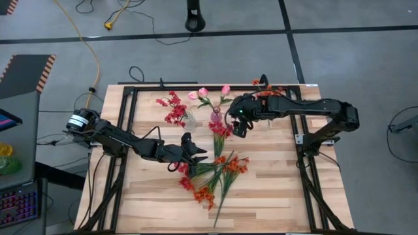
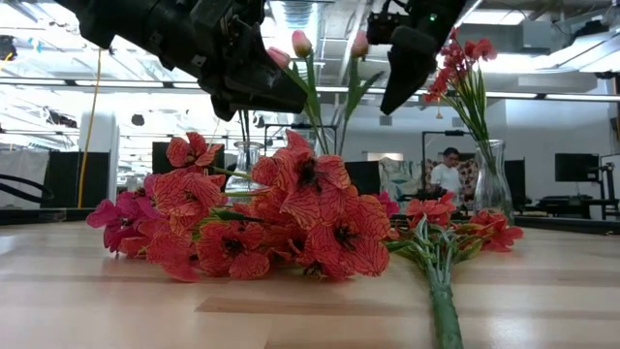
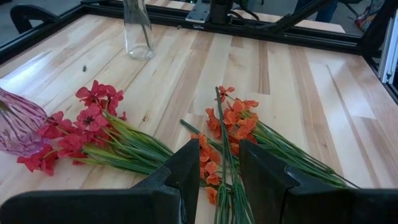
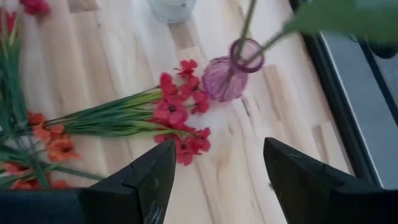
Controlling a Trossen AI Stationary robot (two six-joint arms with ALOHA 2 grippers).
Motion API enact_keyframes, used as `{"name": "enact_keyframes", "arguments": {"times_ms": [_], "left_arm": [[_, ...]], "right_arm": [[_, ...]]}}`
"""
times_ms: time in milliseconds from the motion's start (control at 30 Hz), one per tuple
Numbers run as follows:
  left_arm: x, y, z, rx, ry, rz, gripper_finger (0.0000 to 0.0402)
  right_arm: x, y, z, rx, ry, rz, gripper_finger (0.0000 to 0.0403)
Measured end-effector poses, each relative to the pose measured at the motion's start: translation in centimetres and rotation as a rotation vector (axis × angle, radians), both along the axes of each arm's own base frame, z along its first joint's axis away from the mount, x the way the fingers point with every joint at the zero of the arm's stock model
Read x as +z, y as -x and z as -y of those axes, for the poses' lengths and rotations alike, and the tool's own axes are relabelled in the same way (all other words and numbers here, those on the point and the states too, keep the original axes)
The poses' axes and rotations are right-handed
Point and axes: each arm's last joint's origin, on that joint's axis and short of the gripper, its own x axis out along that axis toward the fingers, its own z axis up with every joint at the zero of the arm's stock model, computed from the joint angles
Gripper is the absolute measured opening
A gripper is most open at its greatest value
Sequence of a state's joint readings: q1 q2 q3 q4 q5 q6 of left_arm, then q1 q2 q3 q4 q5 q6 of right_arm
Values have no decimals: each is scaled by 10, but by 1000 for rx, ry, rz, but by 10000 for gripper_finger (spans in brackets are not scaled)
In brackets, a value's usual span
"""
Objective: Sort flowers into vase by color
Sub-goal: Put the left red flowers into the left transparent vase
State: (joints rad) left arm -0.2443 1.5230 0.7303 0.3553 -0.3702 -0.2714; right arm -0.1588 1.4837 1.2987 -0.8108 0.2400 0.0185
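Loose sprigs lie flat on the table: red ones (image 1: pixel 219 128) beside the pink vase (image 1: pixel 215 116), and orange ones (image 1: pixel 230 163) nearer the near edge. Pale pink blossoms (image 1: pixel 204 93) stand in the pink vase. Red sprigs (image 1: pixel 173 108) stand in a clear vase, and orange-red ones (image 1: pixel 264 87) in another clear vase. My left gripper (image 3: pixel 219 149) hangs open above the orange sprigs (image 3: pixel 230 118), a green stem showing between its fingers. My right gripper (image 4: pixel 219 146) is open above the red sprigs (image 4: pixel 177 118), next to the pink vase (image 4: pixel 231 76).
The three vases stand in a row near the table's far edge, inside a black metal frame (image 1: pixel 130 104). In the low view both grippers (image 2: pixel 281 87) (image 2: pixel 392 97) are raised above the flower heap (image 2: pixel 291 218). Bare wood lies toward the near edge (image 1: pixel 274 202).
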Motion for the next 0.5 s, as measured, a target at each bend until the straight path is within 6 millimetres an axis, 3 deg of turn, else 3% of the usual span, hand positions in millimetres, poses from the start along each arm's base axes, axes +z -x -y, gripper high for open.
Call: {"name": "enact_keyframes", "arguments": {"times_ms": [333, 500], "left_arm": [[0, 0, 0, 1, 2, -5, 98], [-1, 0, 0, -7, 6, -7, 98]], "right_arm": [[23, -6, -30, 102, 4, 54, 270], [24, -8, -50, 170, 1, 59, 270]]}}
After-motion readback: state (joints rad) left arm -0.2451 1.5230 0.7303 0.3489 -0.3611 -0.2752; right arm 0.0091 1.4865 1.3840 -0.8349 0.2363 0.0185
